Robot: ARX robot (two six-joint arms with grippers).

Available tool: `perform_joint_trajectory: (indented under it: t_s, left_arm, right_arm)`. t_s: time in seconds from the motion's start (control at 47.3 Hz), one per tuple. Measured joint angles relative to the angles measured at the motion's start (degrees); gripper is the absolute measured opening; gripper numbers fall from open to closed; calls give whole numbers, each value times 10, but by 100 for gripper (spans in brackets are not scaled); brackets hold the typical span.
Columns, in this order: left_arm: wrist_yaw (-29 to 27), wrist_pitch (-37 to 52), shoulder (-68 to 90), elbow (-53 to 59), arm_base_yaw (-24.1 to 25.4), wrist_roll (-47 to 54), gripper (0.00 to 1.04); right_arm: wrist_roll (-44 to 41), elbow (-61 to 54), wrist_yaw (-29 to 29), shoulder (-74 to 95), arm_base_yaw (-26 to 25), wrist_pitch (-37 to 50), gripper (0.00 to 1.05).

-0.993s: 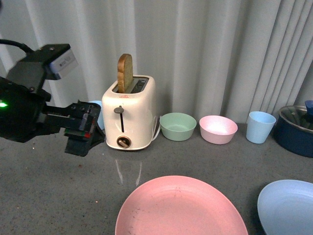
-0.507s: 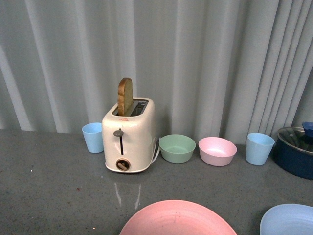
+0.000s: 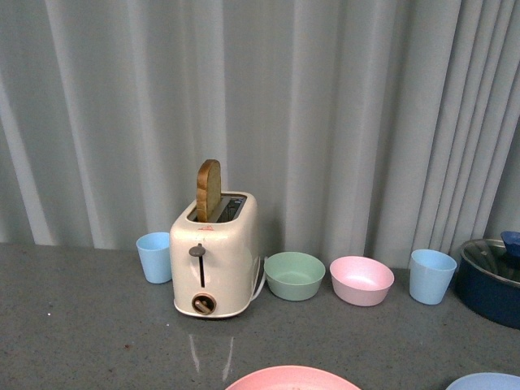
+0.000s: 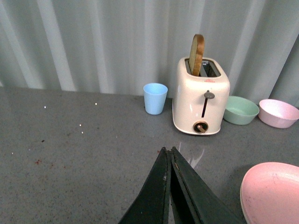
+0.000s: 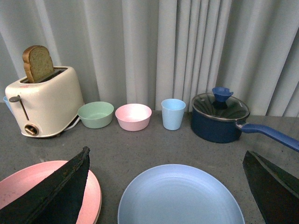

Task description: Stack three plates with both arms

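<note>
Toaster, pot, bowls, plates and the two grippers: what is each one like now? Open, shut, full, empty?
Toaster, bread slice sticking up from one slot.
Pot, lid on.
Green bowl, empty.
Pink bowl, empty.
Pink plate, empty.
Light blue plate, empty, nothing stacked on it.
Left gripper, shut, holding nothing.
Right gripper, open wide.

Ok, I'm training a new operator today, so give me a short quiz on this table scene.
1. True or false: bread sticks out of the toaster.
2. What stands between the pink bowl and the pot? A) cup B) toaster C) bread
3. Fill in: the right gripper is ___.
Key: 1 true; 2 A; 3 open.
</note>
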State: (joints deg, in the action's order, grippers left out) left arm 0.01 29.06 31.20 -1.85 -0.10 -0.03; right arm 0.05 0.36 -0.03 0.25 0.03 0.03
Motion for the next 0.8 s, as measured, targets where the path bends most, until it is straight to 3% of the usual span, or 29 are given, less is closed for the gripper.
perform_joint_trajectory:
  t_s: [0.803]
  left_arm:
    - [0,-174,-198,3,0,0,4]
  right_arm:
    - [0,0,0,0,0,0,97]
